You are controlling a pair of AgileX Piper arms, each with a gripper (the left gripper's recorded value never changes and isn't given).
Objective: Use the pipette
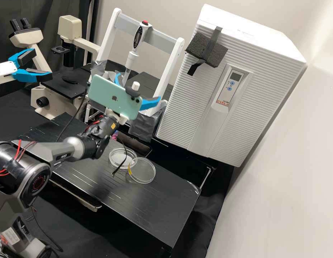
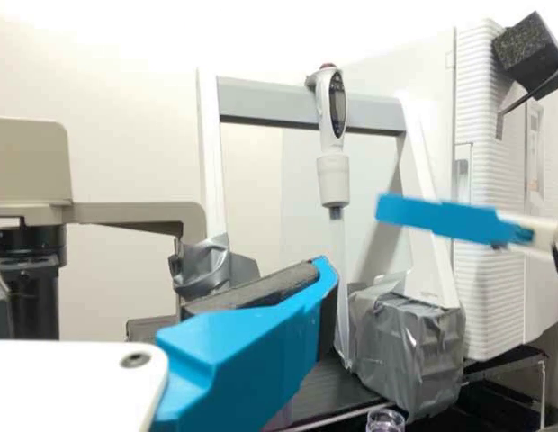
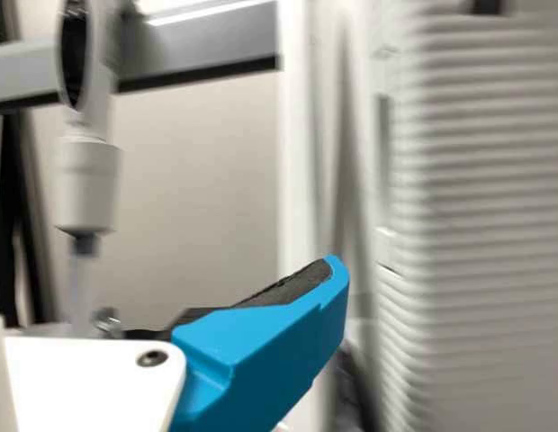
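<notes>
Well back on the bench (image 1: pixel 155 208), the pipette (image 1: pixel 138 36) hangs upright from a white stand (image 1: pixel 163 37). The right gripper (image 1: pixel 138 89) sits just near of its lower shaft, blue fingers spread and empty; the left gripper (image 1: pixel 42 65), also spread and empty, hovers far left beside a microscope (image 1: pixel 48 98).

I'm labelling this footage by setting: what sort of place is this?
Probably a biology laboratory: a pipette hangs on a white stand, a microscope stands behind at the left, and two clear petri dishes lie on the black bench.
</notes>
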